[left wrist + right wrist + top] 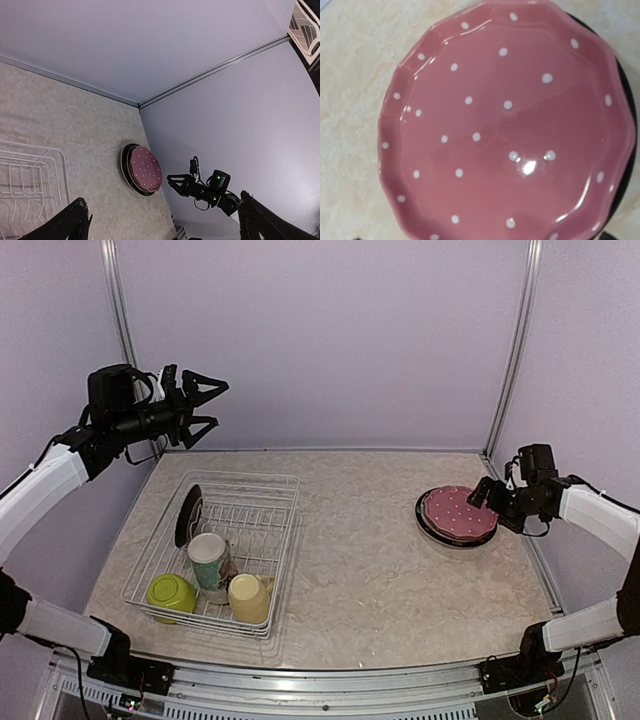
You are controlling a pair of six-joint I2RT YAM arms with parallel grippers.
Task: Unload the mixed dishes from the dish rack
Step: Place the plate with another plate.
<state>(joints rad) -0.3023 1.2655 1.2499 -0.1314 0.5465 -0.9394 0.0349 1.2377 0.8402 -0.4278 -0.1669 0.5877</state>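
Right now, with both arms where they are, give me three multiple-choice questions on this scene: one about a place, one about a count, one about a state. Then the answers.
1. Where does the pink dotted plate lie?
A) upright in the dish rack
B) on a dark plate at the right side of the table
C) in the left end effector

2. How many mugs are in the dish rack?
A) two
B) none
C) four

3. How is the left end effector?
A) shut on a mug
B) shut on a plate
C) open and empty, raised in the air

Answers:
1 B: the top view shows it stacked on the dark plate, away from the rack.
2 A: the white floral mug and the pale yellow mug are there, near the lime-green bowl.
3 C: its fingers are spread with nothing between them.
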